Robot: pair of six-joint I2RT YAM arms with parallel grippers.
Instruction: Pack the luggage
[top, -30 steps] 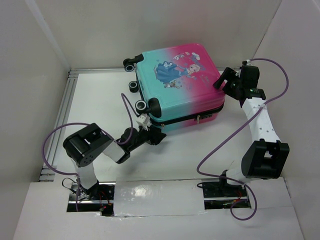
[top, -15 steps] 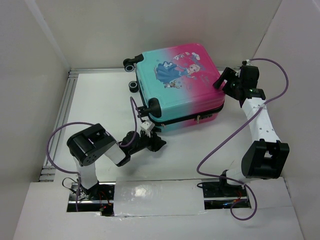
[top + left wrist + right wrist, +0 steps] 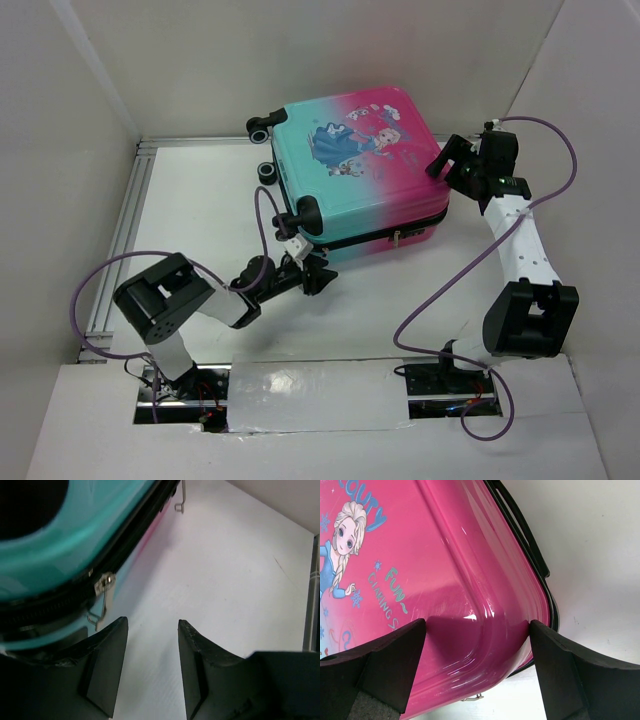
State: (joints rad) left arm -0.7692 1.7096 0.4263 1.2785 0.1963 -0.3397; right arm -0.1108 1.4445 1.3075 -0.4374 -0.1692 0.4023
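Observation:
The luggage [image 3: 360,170] lies shut and flat at the back middle of the table, teal on the left, pink on the right, princess print facing up. My left gripper [image 3: 318,272] hovers low over the table at its near teal corner, open with nothing between the fingers. In the left wrist view the teal shell [image 3: 50,550] and its black zip run past the left finger [image 3: 112,645], with a metal zip pull [image 3: 102,587] just ahead of it. My right gripper [image 3: 443,158] stands open wide, straddling the pink corner [image 3: 445,555].
Three black wheels [image 3: 268,173] stick out on the luggage's left side. A black handle [image 3: 520,525] runs along its pink edge. An aluminium rail [image 3: 130,230] lines the table's left side. White walls close in on three sides. Purple cables loop off both arms.
The left arm's elbow swung to the front and left, and its gripper shifted slightly right along the luggage's near edge. The right arm and the luggage stayed still.

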